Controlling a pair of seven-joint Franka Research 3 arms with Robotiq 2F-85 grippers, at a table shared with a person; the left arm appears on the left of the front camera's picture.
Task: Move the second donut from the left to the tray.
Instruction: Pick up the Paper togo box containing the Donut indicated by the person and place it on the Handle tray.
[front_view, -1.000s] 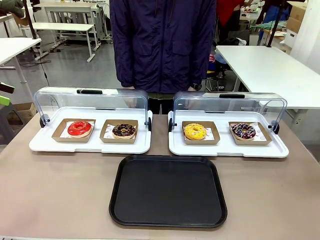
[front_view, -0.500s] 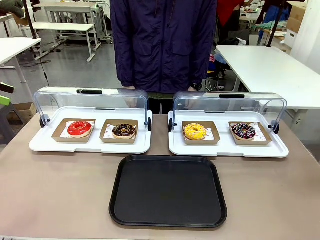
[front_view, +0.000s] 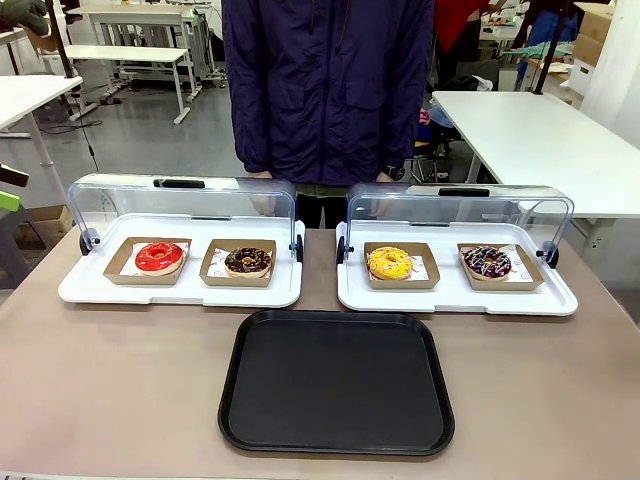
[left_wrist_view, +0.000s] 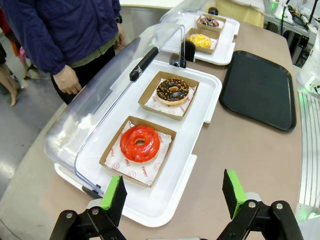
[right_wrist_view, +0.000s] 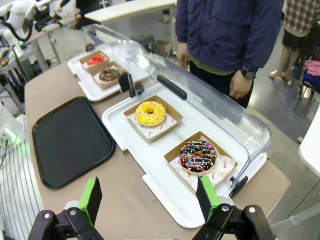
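Note:
The second donut from the left (front_view: 247, 261) (left_wrist_view: 172, 90) (right_wrist_view: 108, 75) has dark chocolate icing with pale flecks and sits in a brown cardboard holder on the left white tray (front_view: 90, 290). The black tray (front_view: 336, 382) (left_wrist_view: 258, 88) (right_wrist_view: 69, 139) lies bare in front of both white trays. My left gripper (left_wrist_view: 173, 194) hovers open, out to the left of the left white tray, well short of the chocolate donut. My right gripper (right_wrist_view: 148, 196) is open too, above the table edge beside the right white tray (right_wrist_view: 160, 195).
A red-glazed donut (front_view: 159, 257) (left_wrist_view: 140, 143) shares the left white tray. The right white tray (front_view: 450, 300) holds a yellow donut (front_view: 390, 263) (right_wrist_view: 150, 113) and a sprinkled chocolate donut (front_view: 487, 262) (right_wrist_view: 198, 156). Both clear lids (front_view: 180, 195) stand raised. A person (front_view: 325, 90) stands at the far side.

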